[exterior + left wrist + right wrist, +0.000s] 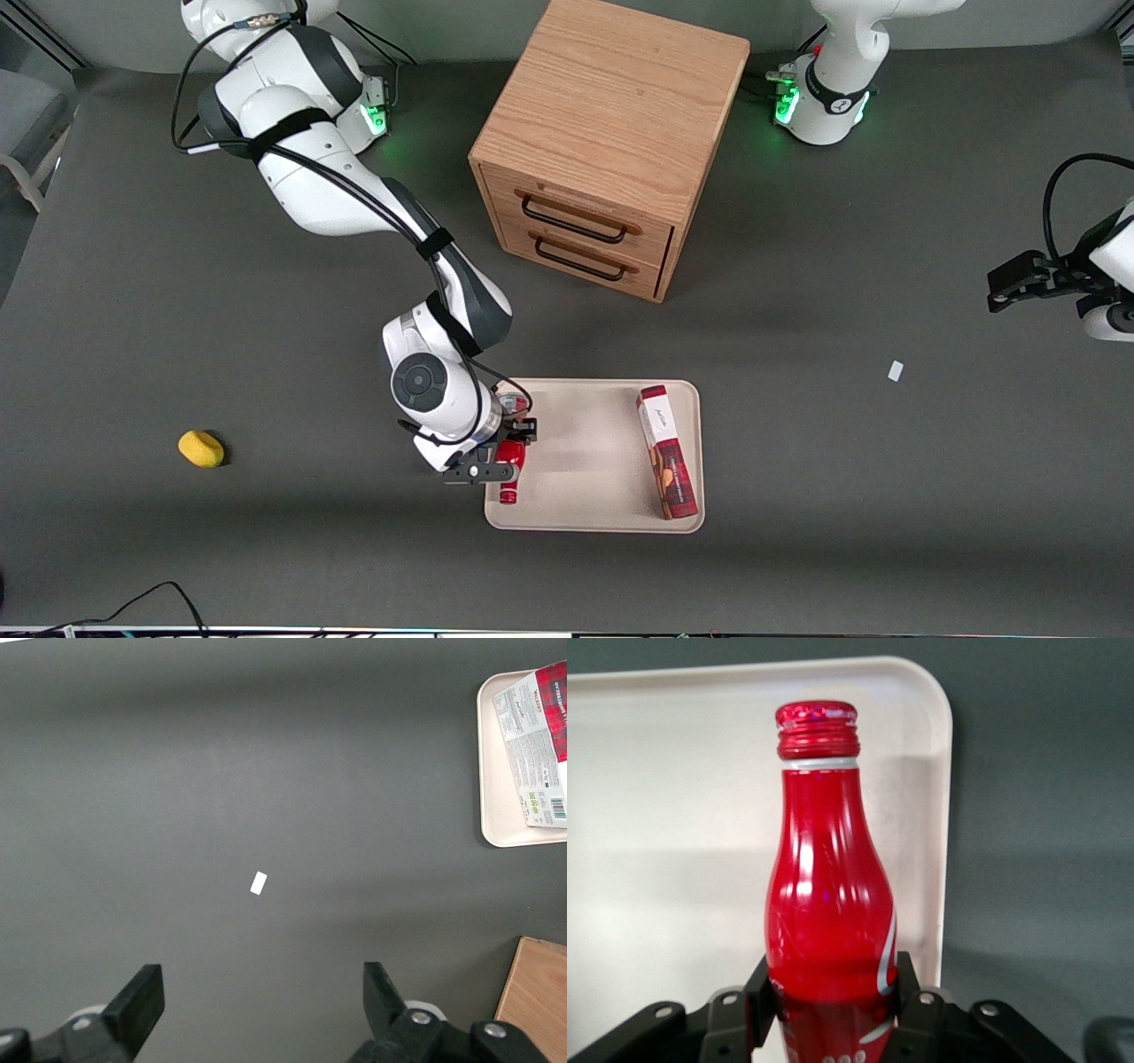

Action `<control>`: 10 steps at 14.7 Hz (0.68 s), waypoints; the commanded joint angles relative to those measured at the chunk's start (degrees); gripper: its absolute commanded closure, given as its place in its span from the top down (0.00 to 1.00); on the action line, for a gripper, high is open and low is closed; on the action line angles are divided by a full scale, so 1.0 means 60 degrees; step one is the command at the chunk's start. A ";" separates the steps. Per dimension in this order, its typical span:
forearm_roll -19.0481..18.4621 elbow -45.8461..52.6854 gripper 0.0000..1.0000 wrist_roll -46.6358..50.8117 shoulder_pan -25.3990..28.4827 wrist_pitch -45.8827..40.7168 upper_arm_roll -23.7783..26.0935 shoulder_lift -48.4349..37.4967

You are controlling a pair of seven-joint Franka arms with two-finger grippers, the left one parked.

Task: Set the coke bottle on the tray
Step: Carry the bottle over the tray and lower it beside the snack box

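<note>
The red coke bottle [828, 895] with its red cap sits between my gripper's [830, 997] two black fingers, which press on its lower body. In the front view the gripper [503, 452] holds the bottle [509, 470] lying level over the beige tray [585, 452], at the tray's edge toward the working arm's end of the table, cap pointing toward the front camera. The tray's rounded corner [930, 691] shows under the bottle. I cannot tell whether the bottle touches the tray.
A long red-and-white box [666, 452] lies on the tray's edge toward the parked arm's end. A wooden drawer cabinet [611, 142] stands farther from the front camera. A yellow object [201, 448] lies toward the working arm's end. A small white scrap [896, 370] lies on the table.
</note>
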 commanded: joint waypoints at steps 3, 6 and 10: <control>0.0138 0.0389 0.93 0.0287 0.0107 0.0187 0.0022 0.0242; 0.0094 0.0243 1.00 0.0243 0.0107 0.0420 0.0022 0.0242; 0.0079 0.0111 1.00 0.0199 0.0063 0.0612 0.0021 0.0212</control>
